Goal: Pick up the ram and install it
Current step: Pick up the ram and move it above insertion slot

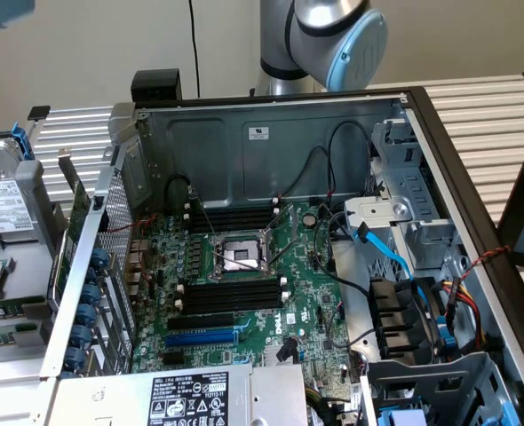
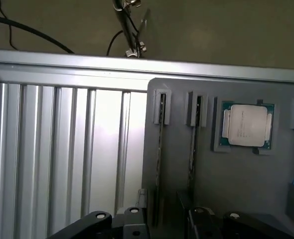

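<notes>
The open computer case [image 1: 271, 142] lies on a ribbed metal table [image 1: 484, 115], with the robot arm [image 1: 333, 35] rising behind its far wall. Inside, the green motherboard [image 1: 280, 275] shows black memory slots [image 1: 235, 293] on the near and far sides of the processor socket [image 1: 240, 256], and a blue expansion slot [image 1: 200, 338] nearer still. In the wrist view a grey tray [image 2: 236, 184] rests on the ribbed surface [image 2: 62, 149] and carries a processor chip [image 2: 247, 125]. The ram [image 2: 160, 149] stands on edge in a tray groove, a second stick [image 2: 193, 144] just beside it. The gripper [image 2: 164, 219] hangs over the tray, released, jaws apart, grasping nothing, the ram running between them.
</notes>
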`<state>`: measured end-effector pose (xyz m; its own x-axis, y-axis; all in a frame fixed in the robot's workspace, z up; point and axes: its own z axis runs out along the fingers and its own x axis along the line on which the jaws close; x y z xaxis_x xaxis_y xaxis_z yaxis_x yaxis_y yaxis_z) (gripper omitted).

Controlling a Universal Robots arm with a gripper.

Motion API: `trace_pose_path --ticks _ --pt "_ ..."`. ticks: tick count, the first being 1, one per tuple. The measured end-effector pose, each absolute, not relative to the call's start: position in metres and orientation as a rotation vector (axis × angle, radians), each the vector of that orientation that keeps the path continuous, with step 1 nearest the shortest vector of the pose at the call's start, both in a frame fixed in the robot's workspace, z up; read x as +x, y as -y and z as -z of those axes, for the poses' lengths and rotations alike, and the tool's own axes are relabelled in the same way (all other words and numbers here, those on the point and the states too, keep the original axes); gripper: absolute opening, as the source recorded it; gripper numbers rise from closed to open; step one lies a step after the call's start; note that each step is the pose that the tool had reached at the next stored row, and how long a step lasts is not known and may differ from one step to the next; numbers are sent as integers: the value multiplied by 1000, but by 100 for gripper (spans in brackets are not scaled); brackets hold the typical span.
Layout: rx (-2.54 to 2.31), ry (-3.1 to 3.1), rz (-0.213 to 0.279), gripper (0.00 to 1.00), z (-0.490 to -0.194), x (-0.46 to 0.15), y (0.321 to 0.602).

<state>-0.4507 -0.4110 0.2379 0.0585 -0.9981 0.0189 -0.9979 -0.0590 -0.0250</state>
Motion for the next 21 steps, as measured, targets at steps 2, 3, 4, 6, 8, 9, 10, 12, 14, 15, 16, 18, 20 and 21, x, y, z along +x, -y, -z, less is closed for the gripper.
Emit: trace_pose_path --ticks 2,3,4,6,8,9,10,12,14,15,16,18,20,21 --pt "-2282 -2151 48 36 -234 -451 411" --pt "-2282 -2151 49 36 -232 -451 411" --pt "-2282 -2151 49 36 -231 -451 411" --pt "-2282 -2151 48 36 -227 -451 411" --pt "-2282 -2151 48 36 -223 -452 411" --pt "-2282 -2151 48 36 -222 -452 411" --pt "-2282 -2152 47 36 -220 -452 411" --pt "-2284 -2153 44 36 -217 -452 411" --pt "-2287 -2157 36 36 -214 -452 411" --pt "-2288 -2157 34 36 -213 -452 411" --pt "-2289 -2158 33 36 -213 -452 411" --pt "-2289 -2158 33 36 -211 -452 411" --pt "-2289 -2158 33 36 -210 -452 411" --pt "-2289 -2158 33 36 -209 -452 411"
